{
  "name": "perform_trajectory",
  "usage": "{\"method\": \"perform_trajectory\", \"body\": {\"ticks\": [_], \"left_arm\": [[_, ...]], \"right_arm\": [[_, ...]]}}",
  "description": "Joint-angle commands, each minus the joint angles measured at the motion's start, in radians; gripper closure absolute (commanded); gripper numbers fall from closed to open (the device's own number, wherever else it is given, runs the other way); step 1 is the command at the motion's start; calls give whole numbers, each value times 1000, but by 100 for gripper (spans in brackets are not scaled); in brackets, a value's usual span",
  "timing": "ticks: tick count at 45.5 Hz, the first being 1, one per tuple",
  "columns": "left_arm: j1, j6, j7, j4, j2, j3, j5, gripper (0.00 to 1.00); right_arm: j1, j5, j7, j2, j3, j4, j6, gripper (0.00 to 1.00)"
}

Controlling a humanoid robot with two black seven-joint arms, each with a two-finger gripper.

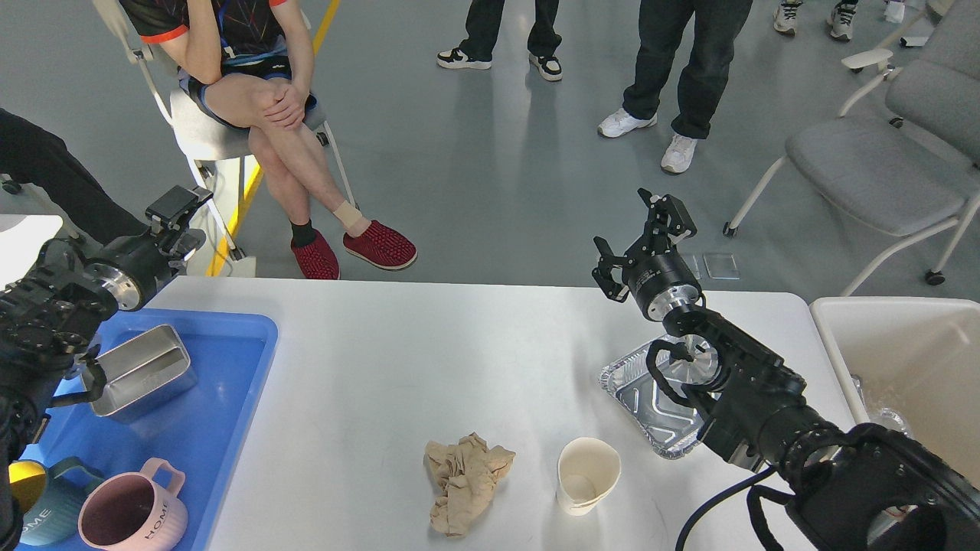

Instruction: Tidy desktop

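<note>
The desktop (398, 352) is the wide white table in front of me. On it lie a crumpled brown paper (465, 482), a white paper cup (586, 474) and an empty foil tray (639, 398) partly under my right arm. My right gripper (639, 233) hangs open and empty above the far edge of the table. At the table's far left corner, above the blue tray (214, 428), my left gripper (180, 218) holds nothing I can see. Its fingers are too dark to tell whether they are open or closed.
The blue tray carries a steel tin (142, 371), a pink mug (130, 516) and a teal mug (34, 509). A white-rimmed bin (896, 360) stands at the right edge. People and chairs are beyond the table.
</note>
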Motion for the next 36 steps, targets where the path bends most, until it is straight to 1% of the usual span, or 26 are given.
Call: {"method": "perform_trajectory", "body": {"ticks": [1, 5, 12, 15, 18, 33, 35, 36], "left_arm": [[7, 51, 2, 0, -52, -158, -1, 3], [8, 80, 10, 0, -90, -279, -1, 3], [34, 144, 53, 0, -146, -474, -2, 3], [42, 164, 57, -2, -161, -551, -2, 3], [42, 176, 59, -2, -176, -600, -4, 3], [48, 143, 48, -17, -192, -633, -16, 3], [50, 109, 54, -20, -195, -620, -22, 3], [51, 74, 60, -21, -196, -613, -21, 3]], "right_arm": [[4, -5, 0, 0, -6, -17, -3, 0], [11, -12, 0, 0, -46, -38, -5, 0], [11, -12, 0, 0, -77, -44, -9, 0], [11, -12, 0, 0, -79, -61, -11, 0], [12, -12, 0, -1, -77, -74, -11, 0], [-17, 5, 6, -23, -8, -71, -8, 0], [-23, 5, 6, -27, 0, -68, -2, 0], [-26, 5, 6, -27, 1, -69, -2, 0]]}}
